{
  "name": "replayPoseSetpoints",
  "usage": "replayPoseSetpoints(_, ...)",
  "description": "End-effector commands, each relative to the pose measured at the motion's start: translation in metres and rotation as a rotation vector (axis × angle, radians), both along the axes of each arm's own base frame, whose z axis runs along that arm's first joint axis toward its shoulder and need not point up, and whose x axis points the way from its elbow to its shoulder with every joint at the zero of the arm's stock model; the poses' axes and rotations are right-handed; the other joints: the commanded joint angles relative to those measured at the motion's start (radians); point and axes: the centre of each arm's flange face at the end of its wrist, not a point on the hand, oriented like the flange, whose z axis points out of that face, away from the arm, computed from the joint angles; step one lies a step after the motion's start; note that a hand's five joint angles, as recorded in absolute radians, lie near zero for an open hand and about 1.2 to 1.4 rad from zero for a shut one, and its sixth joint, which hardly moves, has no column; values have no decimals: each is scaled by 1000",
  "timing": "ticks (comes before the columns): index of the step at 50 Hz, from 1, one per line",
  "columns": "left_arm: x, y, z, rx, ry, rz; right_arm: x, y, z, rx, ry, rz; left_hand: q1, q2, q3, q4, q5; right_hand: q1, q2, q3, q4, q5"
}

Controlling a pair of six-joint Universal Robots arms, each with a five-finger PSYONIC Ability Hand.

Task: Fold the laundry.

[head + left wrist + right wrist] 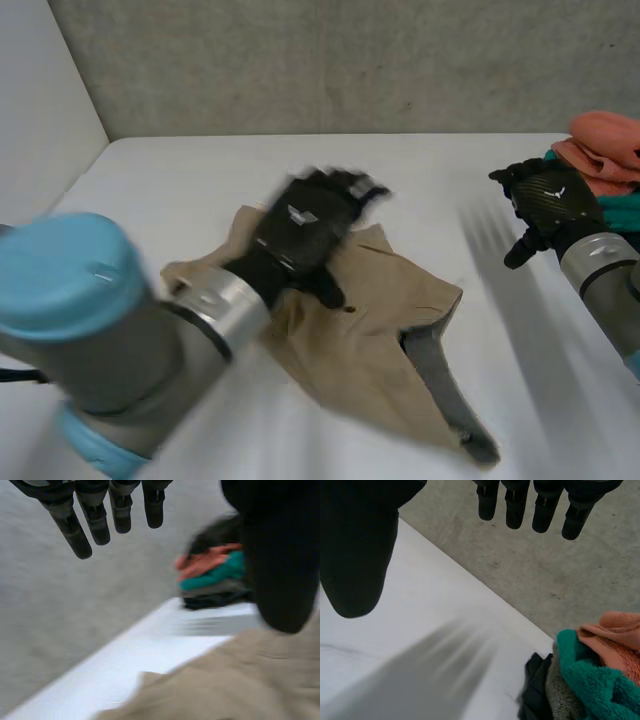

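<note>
The white desk point(180, 190) runs back to a grey concrete wall point(340, 60). The biggest thing on it is a tan garment point(370, 340), lying crumpled at the middle of the desk, with a grey lining point(440, 385) turned out along its edge toward 5 o'clock. The left arm point(90, 330) reaches in from 8 o'clock. The left hand point(300, 225) is over the garment's 11 o'clock part with its fingers straight and spread and nothing in its grasp; whether the palm touches the cloth cannot be told. At 2 o'clock from the garment, at the desk's edge, is a pile of laundry point(605, 150). The right hand point(545, 200) is just beside the pile on its 9 o'clock side, held above the desk, its fingers straight, its thumb well apart and nothing held. The left wrist view shows the tan cloth under that hand's thumb point(280, 555) and its fingers point(95, 520) pointing at the wall. The right wrist view sorts out the pile: an orange towel point(615, 635) lies on a teal towel point(585, 670), with a grey cloth point(562, 690) and a black cloth point(535, 690) beneath.
</note>
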Motion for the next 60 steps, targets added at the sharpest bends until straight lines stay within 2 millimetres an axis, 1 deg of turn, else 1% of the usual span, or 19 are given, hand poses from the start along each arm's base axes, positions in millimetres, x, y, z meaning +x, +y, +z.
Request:
replayPoseSetpoints(1, 75, -59, 26, -74, 58, 198, 24, 59, 22, 190, 21, 95, -27, -34, -41, -32, -55, -50, -35, -32, -36, -41)
replayPoseSetpoints(7, 114, -86, -9, 117, -23, 258, 55, 107, 22, 298, 2, 209, -27, -34, -41, -32, -55, -50, -35, -32, -36, -41)
replayPoseSetpoints(10, 129, -89, -27, 226, -74, 303, 70, 120, 17, 283, 27, 270, -27, -34, -41, -32, -55, -50, -35, -32, -36, -41)
replayPoseSetpoints(13, 139, -92, -40, 278, -115, 329, 72, 117, 5, 281, 87, 274, -27, -34, -41, -32, -55, -50, -35, -32, -36, -41)
replayPoseSetpoints(20, 147, -109, -61, 251, -159, 348, 72, 134, -4, 361, 160, 246, 67, 61, 54, 63, 40, -50, -35, -32, -36, -41)
replayPoseSetpoints(30, 151, -133, -98, 239, -253, 341, 73, 182, -2, 464, 110, 293, 135, 129, 121, 130, 107, -50, -35, -32, -36, -41)
replayPoseSetpoints(34, 148, -138, -109, 255, -284, 328, 74, 188, -8, 475, 114, 324, 308, 301, 294, 303, 280, -50, -35, -32, -36, -41)
replayPoseSetpoints(36, 145, -140, -113, 264, -292, 318, 76, 188, -15, 481, 120, 330, 568, 562, 555, 564, 541, 5, 20, 23, 19, 14)
replayPoseSetpoints(38, 143, -141, -114, 261, -293, 312, 77, 188, -20, 481, 124, 332, 867, 861, 854, 863, 840, 213, 228, 231, 227, 222)
replayPoseSetpoints(39, 140, -142, -113, 251, -291, 306, 79, 186, -23, 472, 125, 332, 1168, 1162, 1155, 1164, 1141, 563, 578, 581, 577, 572)
replayPoseSetpoints(42, 136, -145, -104, 219, -283, 311, 80, 180, -24, 447, 124, 330, 1194, 1188, 1181, 1190, 1167, 1170, 1184, 1188, 1184, 1179)
replayPoseSetpoints(46, 132, -146, -78, 151, -259, 346, 83, 172, -16, 388, 125, 340, 1194, 1188, 1181, 1190, 1167, 1172, 1186, 1189, 1186, 1181)
replayPoseSetpoints(48, 133, -144, -55, 104, -228, 378, 85, 168, 1, 325, 114, 344, 1194, 1188, 1181, 1190, 1167, 1172, 1186, 1189, 1186, 1181)
replayPoseSetpoints(50, 133, -139, -38, 79, -196, 393, 85, 167, 20, 268, 93, 344, 1194, 1188, 1181, 1190, 1167, 1172, 1186, 1189, 1186, 1181)
replayPoseSetpoints(53, 135, -126, 10, -8, -95, 414, 81, 168, 64, 149, 30, 347, 1194, 1188, 1181, 1190, 1167, 1172, 1186, 1189, 1186, 1181)
replayPoseSetpoints(54, 136, -117, 38, -66, -31, 417, 80, 169, 75, 120, 13, 346, 1194, 1188, 1181, 1190, 1167, 1172, 1186, 1189, 1186, 1181)
replayPoseSetpoints(55, 137, -112, 51, -93, 2, 417, 77, 169, 97, 65, -24, 347, 1194, 1188, 1181, 1190, 1167, 1172, 1186, 1189, 1186, 1181)
replayPoseSetpoints(58, 144, -96, 99, -190, 137, 418, 72, 170, 129, -12, -91, 348, 1194, 1188, 1181, 1190, 1167, 1172, 1186, 1189, 1186, 1181)
replayPoseSetpoints(60, 146, -87, 118, -222, 199, 403, 67, 170, 155, -62, -154, 355, 1194, 1188, 1181, 1190, 1167, 1172, 1186, 1189, 1186, 1181)
